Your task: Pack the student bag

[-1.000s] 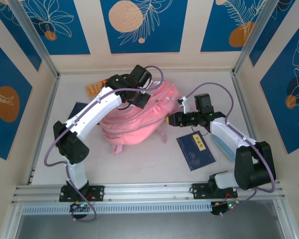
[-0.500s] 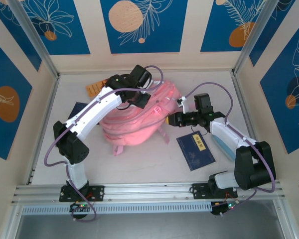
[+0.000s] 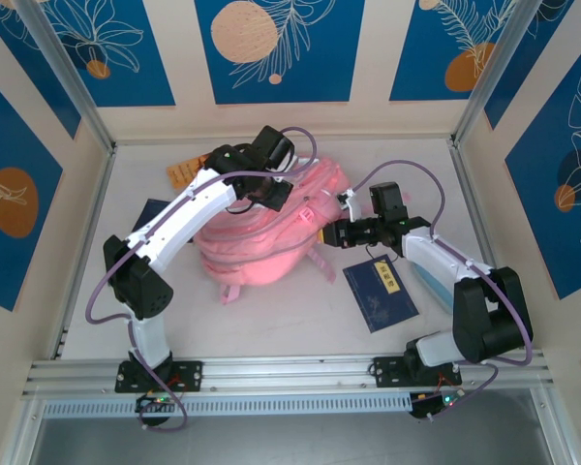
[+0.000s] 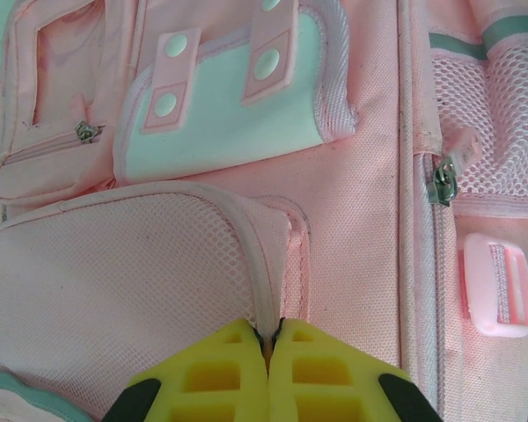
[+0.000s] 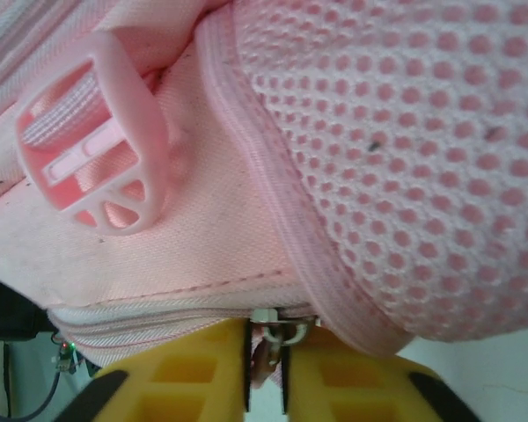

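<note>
1. Student bag [image 3: 261, 244] lies mid-worktop, a bit toward the back edge. Its long axis runs front-left to back-right.
2. L fingers [image 3: 269, 197] sit on the bag's back end. In L wrist view they [image 4: 262, 352] are pressed together on the piping of a mesh pocket [image 4: 114, 281], i.e. clamped on bag fabric.
3. R fingers [image 3: 325, 235] meet the side of the bag facing the right edge, pointing toward the left edge. In R wrist view they [image 5: 243, 356] are nearly together, w/ the zip pull [image 5: 282, 329] pinched in the thin slit between them.
4. Key relation: the zip track [image 5: 158, 318] runs away from the pull along the bag's seam, under the mesh. R arm is on it, so prob. the pull has to travel along that seam line, not across it. L grip looks like the anchor keeping the fabric taut.
5. Containers: can't tell if the bag's main compartment is open, and nothing is seen inside. The small front pocket zip [image 4: 88, 132] looks closed.
6. Blue notebook [image 3: 380, 293] lies flat on the worktop, just front-right of the bag, beside R arm and outside the bag. It is a likely item to pack.
7. Dark item [image 3: 155, 208] lies nearer the left edge, partly under L arm. An orange thing [image 3: 182, 172] lies toward the back-left corner.
</note>
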